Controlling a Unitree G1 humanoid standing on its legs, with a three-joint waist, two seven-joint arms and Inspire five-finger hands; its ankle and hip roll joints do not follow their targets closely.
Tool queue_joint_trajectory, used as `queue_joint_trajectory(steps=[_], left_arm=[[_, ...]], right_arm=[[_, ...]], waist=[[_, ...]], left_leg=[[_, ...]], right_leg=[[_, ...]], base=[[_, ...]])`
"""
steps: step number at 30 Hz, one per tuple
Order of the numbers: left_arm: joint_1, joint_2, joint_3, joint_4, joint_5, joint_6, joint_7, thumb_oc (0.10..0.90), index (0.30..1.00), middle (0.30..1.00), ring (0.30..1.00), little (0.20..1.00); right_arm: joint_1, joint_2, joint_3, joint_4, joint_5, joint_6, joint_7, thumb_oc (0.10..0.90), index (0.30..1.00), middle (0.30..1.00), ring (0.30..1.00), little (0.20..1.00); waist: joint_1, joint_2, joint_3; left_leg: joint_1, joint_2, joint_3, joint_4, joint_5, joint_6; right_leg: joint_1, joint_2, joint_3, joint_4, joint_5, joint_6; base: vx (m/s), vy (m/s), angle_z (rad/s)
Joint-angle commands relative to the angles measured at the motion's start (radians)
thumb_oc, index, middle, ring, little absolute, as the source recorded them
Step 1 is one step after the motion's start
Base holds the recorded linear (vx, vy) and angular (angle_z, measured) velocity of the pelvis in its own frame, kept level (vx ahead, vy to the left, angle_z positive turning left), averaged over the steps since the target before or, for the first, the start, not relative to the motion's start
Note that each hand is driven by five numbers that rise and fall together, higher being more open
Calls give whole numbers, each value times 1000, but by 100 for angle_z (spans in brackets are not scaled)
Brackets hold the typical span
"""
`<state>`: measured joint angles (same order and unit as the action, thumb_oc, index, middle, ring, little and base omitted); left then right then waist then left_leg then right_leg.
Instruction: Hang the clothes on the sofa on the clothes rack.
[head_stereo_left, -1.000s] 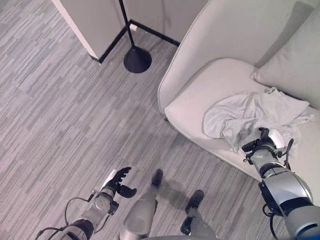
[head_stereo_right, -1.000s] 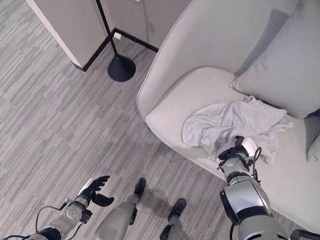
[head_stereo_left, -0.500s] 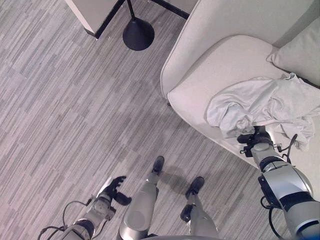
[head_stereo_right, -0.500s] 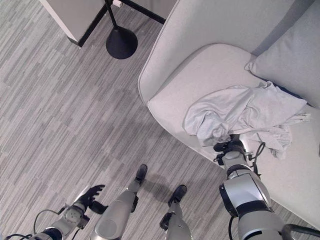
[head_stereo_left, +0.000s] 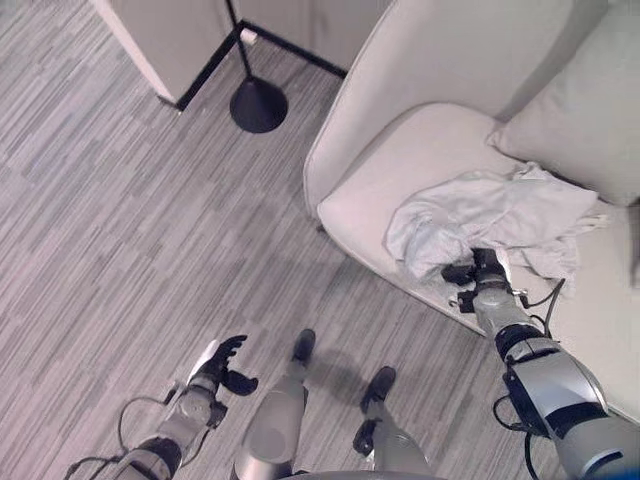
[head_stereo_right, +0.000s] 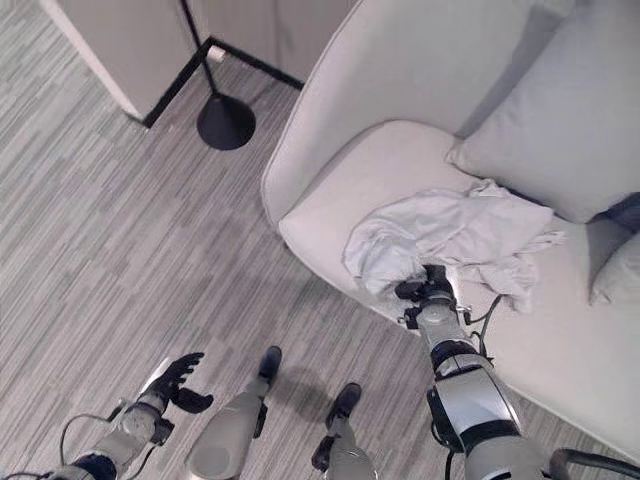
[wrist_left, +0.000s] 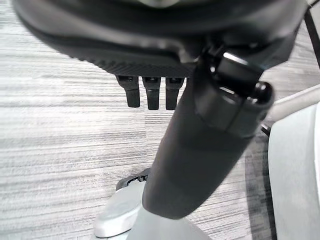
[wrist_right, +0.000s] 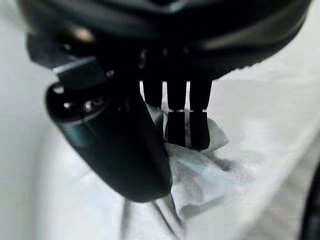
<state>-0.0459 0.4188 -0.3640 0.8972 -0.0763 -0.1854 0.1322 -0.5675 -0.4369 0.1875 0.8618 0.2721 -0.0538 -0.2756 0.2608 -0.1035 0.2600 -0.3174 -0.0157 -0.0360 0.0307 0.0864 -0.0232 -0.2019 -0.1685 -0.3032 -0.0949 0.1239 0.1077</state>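
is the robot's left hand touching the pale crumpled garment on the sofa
No, the left hand hangs over the grey striped floor, well apart from the pale crumpled garment lying on the beige sofa.

A pale sofa (head_stereo_left: 400, 190) is standing on a grey striped floor (head_stereo_left: 120, 220). A crumpled light garment (head_stereo_left: 500, 215) is lying on its seat near the front edge, and a grey cushion (head_stereo_left: 585, 115) is leaning against the backrest just behind it. A black round lamp base (head_stereo_left: 258, 105) is sitting on the floor beside the sofa.
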Motion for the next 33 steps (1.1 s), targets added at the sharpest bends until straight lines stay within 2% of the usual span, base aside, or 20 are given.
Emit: queue_joint_trajectory(steps=[1,4,5,6,7,9,12,15,16,17,18,19,23,24,27,30,32,33], left_arm=[[37,42,17,-111,-47,-52,-18,800,900,900,900,900],[56,53,35,-225,-59,-51,-42,800,900,900,900,900],[59,59,49,-327,-80,-50,-50,800,900,900,900,900],[65,63,57,-384,-99,-47,-55,800,900,900,900,900],[68,64,59,-388,-99,-45,-56,800,900,900,900,900],[84,65,91,-516,-153,-45,-63,800,900,900,900,900],[99,63,121,-587,-157,-44,-54,800,900,900,900,900],[107,61,170,-690,-92,-56,3,800,900,900,900,900],[107,60,171,-691,-91,-55,3,800,900,900,900,900],[103,67,183,-708,-40,-61,39,800,900,900,900,900],[102,66,183,-709,-39,-60,40,800,900,900,900,900],[97,71,204,-734,8,-61,78,800,900,900,900,900],[97,70,205,-736,9,-60,79,800,900,900,900,900],[75,106,245,-775,116,-96,188,800,900,900,900,900],[66,116,249,-797,144,-111,216,800,900,900,900,900],[40,125,219,-794,190,-120,246,800,900,900,900,900],[-10,128,184,-746,274,-104,296,800,900,900,900,900],[-13,127,182,-743,276,-105,298,800,900,900,900,900]], right_arm=[[10,-66,9,-170,63,-157,-9,400,300,300,300,300],[53,-77,-29,-366,115,-183,29,400,300,300,300,300],[42,-74,-28,-500,156,-187,60,400,300,300,300,300],[28,-70,-22,-547,170,-187,68,400,300,300,300,300],[29,-70,-22,-549,170,-186,68,400,300,300,300,300],[-50,-60,-6,-636,198,-183,75,400,300,300,300,300],[-130,-60,-10,-664,206,-189,66,400,300,300,300,300],[-259,-60,-8,-693,229,-205,31,400,300,300,300,300],[-261,-60,-7,-693,229,-205,31,400,300,300,300,300],[-338,-82,-5,-693,214,-205,7,400,300,300,300,300],[-341,-83,-4,-692,214,-205,7,400,300,300,300,300],[-394,-94,-4,-690,220,-212,-15,400,300,300,300,300],[-397,-95,-3,-688,220,-213,-15,400,300,300,300,300],[-483,-89,7,-712,264,-258,-38,400,300,300,300,300],[-494,-81,17,-727,286,-275,-32,400,300,300,300,300],[-505,-54,53,-768,365,-297,9,400,300,300,300,300],[-497,-29,96,-832,451,-312,55,400,300,300,300,300],[-496,-31,95,-832,452,-312,57,400,300,300,300,300]], waist=[[4,10,-88],[6,8,-132],[9,6,-164],[11,6,-178],[10,6,-177],[15,1,-224],[20,-4,-251],[32,-23,-292],[31,-21,-292],[38,-30,-308],[37,-28,-307],[43,-38,-323],[42,-36,-323],[57,-58,-338],[60,-60,-341],[57,-63,-344],[44,-66,-344],[44,-64,-345]], left_leg=[[-20,-27,-23,-87,9,3],[20,-24,-20,-88,4,-2],[51,-25,-16,-84,-1,-5],[66,-26,-13,-83,-4,-5],[69,-26,-12,-84,-4,-5],[108,-24,-3,-83,-11,-7],[130,-23,2,-82,-14,-6],[172,-23,6,-82,-27,-11],[169,-23,5,-81,-23,-9],[184,-22,7,-84,-28,-12],[180,-22,7,-83,-24,-11],[193,-22,6,-85,-27,-14],[188,-22,5,-84,-22,-12],[203,-22,1,-87,-27,-22],[204,-21,-2,-88,-20,-22],[210,-20,0,-91,-21,-22],[220,-18,4,-94,-27,-23],[216,-17,4,-93,-22,-22]], right_leg=[[214,59,-78,36,-235,2],[264,57,-90,25,-245,2],[295,56,-93,21,-248,2],[310,55,-93,20,-248,2],[312,55,-92,19,-248,2],[347,52,-92,19,-251,1],[366,53,-91,19,-252,0],[399,55,-84,24,-268,-7],[397,55,-85,22,-263,-6],[406,57,-84,25,-272,-10],[403,57,-85,25,-268,-9],[415,59,-85,28,-277,-14],[412,60,-87,26,-271,-13],[419,63,-90,35,-281,-19],[417,65,-94,38,-278,-21],[417,67,-95,42,-276,-22],[417,67,-88,48,-281,-24],[414,67,-90,47,-276,-24]], base=[[36,-37,-12],[21,-13,-4],[32,-15,1],[0,0,0],[0,0,0],[22,2,-6],[35,-1,-3],[26,-11,-8],[45,-19,0],[0,0,0],[34,-31,-6],[3,-5,-5],[4,-10,1],[16,-43,7],[2,-20,10],[-13,-7,7],[0,0,0],[0,0,0]])
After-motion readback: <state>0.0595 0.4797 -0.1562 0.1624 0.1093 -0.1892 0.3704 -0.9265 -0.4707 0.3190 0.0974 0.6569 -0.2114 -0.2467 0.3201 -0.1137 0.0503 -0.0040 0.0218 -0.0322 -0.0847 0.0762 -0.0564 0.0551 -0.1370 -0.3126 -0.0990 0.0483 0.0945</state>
